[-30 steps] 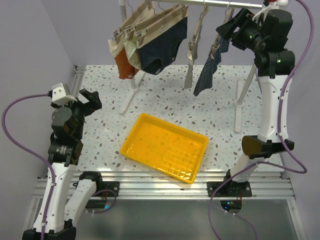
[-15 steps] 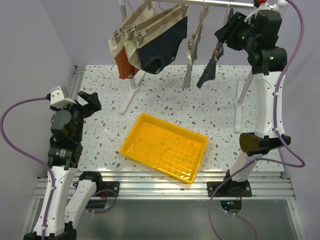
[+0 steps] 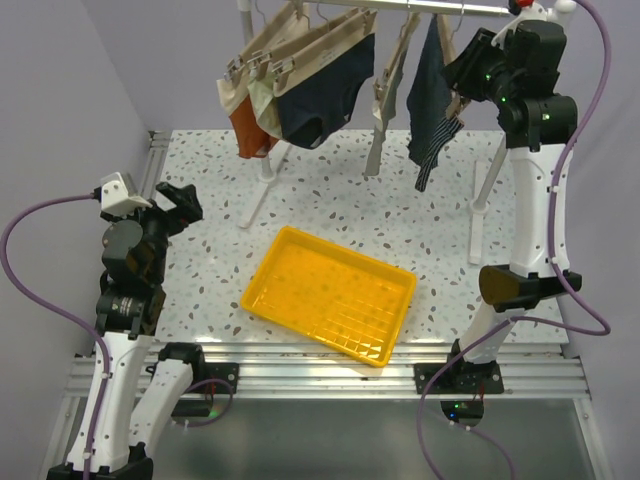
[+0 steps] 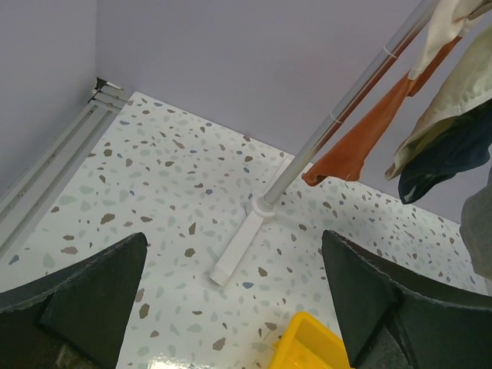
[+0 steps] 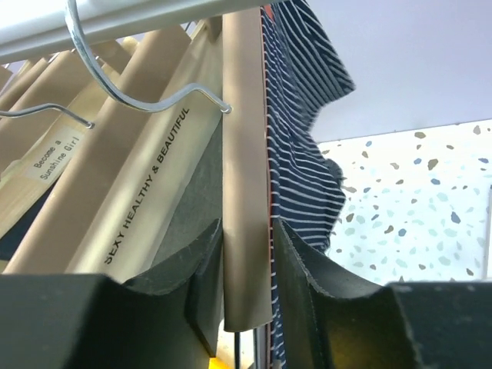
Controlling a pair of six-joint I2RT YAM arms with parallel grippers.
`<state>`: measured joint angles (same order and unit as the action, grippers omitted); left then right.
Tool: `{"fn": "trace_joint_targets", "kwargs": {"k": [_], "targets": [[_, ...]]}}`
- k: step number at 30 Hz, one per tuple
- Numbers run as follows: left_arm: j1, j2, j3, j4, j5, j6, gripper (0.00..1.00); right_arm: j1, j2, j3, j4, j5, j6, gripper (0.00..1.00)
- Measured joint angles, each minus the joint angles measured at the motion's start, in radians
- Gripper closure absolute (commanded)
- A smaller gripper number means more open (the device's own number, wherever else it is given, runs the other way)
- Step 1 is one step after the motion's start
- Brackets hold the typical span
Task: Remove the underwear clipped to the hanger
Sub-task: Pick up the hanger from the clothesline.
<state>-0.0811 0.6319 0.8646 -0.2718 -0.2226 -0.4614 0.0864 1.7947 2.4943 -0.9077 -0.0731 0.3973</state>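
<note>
A: Where is the underwear found?

B: All of it is hung from the rail (image 3: 420,8) at the far side of the table (image 3: 210,200). An orange-red pair (image 3: 247,130), a pale pair (image 3: 262,100) and a solid navy pair (image 3: 318,95) are bunched under the rail's left part; a grey-white pair (image 3: 382,110) and the striped navy pair (image 3: 432,95) are hung further right. A yellow tray (image 3: 330,295) is set on the table, well below and in front of the rail.

A: How are the jaws held?

B: The right gripper (image 5: 247,261) is raised to the rail, and its jaws are pressed onto the wooden hanger bar (image 5: 244,154), with the striped cloth lying against the bar's right face. The left gripper (image 4: 231,300) is held low, well left of the rail's foot (image 4: 238,246), with its jaws spread wide and nothing between them.

A: How is the striped pair expected to handle?

B: It is judged light, thin and limp, so little force should be needed, yet it may be stretched or snagged if tugged sideways. A hold is best taken on the waistband close under the clip, where the fabric is doubled, and the pull directed straight down from the rail. The clip itself cannot be made out.
</note>
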Motion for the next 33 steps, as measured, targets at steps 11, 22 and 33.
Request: {"fn": "trace_joint_targets", "kwargs": {"k": [11,22,33], "targets": [[0.000,0.015,-0.013,0.004,0.011,-0.010,0.00,-0.016,0.000,0.026,-0.006,0.004,-0.085,0.96],[0.000,0.019,-0.013,0.021,0.034,-0.018,0.00,-0.016,0.000,0.024,0.061,-0.002,-0.185,1.00],[0.000,0.019,-0.013,0.075,0.120,-0.018,0.00,-0.024,-0.023,-0.040,0.140,-0.024,-0.241,1.00]]}}
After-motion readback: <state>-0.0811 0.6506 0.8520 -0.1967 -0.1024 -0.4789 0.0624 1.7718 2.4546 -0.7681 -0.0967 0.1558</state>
